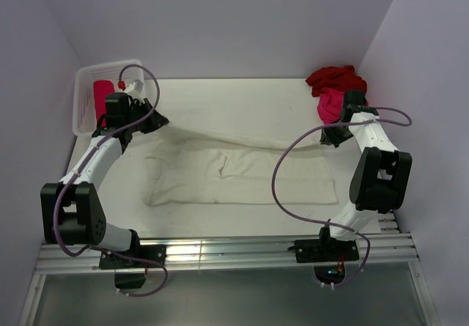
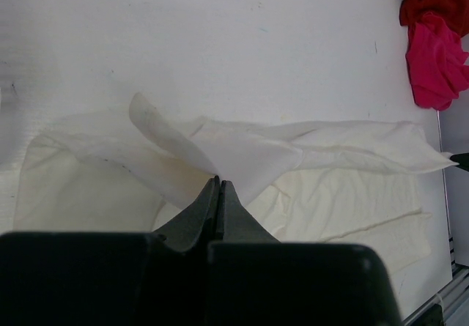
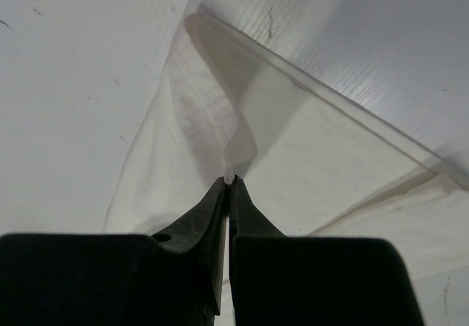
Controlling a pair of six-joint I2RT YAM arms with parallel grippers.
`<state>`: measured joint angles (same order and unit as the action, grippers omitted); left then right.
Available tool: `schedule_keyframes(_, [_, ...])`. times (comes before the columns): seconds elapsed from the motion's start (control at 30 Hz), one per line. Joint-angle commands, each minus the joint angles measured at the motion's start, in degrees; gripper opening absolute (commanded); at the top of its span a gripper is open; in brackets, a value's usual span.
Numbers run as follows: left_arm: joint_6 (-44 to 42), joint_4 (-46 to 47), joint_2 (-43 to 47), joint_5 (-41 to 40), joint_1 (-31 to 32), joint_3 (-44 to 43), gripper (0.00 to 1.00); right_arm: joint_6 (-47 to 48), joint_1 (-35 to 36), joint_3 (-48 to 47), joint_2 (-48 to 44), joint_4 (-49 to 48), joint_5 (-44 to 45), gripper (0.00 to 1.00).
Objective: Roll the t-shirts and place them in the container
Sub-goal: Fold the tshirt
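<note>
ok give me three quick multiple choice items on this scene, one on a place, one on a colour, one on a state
1. Where is the rolled pink-red t-shirt?
A. in the white basket
B. at the right arm's base
C. between the arms

2. What colour is the cloth that the right gripper pinches?
A. dark red
B. cream-white
C. hot pink

3. The left gripper is:
A. wide open
B. shut on cloth
C. shut on nothing

Answers: 1 A, the roll lies inside the mesh walls. 2 B, pale cloth rises from its closed tips. 3 B, its jaws meet on a raised fold of the cream-white t-shirt.
</note>
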<state>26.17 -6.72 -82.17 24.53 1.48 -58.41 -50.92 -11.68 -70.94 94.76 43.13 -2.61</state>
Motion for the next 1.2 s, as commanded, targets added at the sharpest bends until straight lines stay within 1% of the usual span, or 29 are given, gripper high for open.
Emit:
schedule_keyframes(0.0, [-0.4,0.8,2.8,0.0,-0.4,0.9,0.00,0.5,-0.7,1.1,-3.7,0.3,0.6,0.00])
schedule_keyframes(0.63, [0.4,1.8,8.6,2.1,-0.4,8.2,0.00,0.6,-2.0,7.1,-7.1,-0.1,2.0,0.00])
schedule_keyframes(1.0, [0.5,0.5,11.8,3.7,-0.4,13.1,0.00,0.4,-2.8,11.6,-4.9,-2.5,2.3,0.00])
schedule_keyframes(1.13, [0.7,-0.5,12.0,4.3,-0.3,12.8,0.00,0.3,-2.9,13.0,-3.3,-3.6,2.5,0.00])
schedule_keyframes(1.17, [0.7,-2.1,11.8,4.2,-0.3,12.4,0.00,0.2,-3.0,13.3,-3.0,-3.8,2.5,0.00])
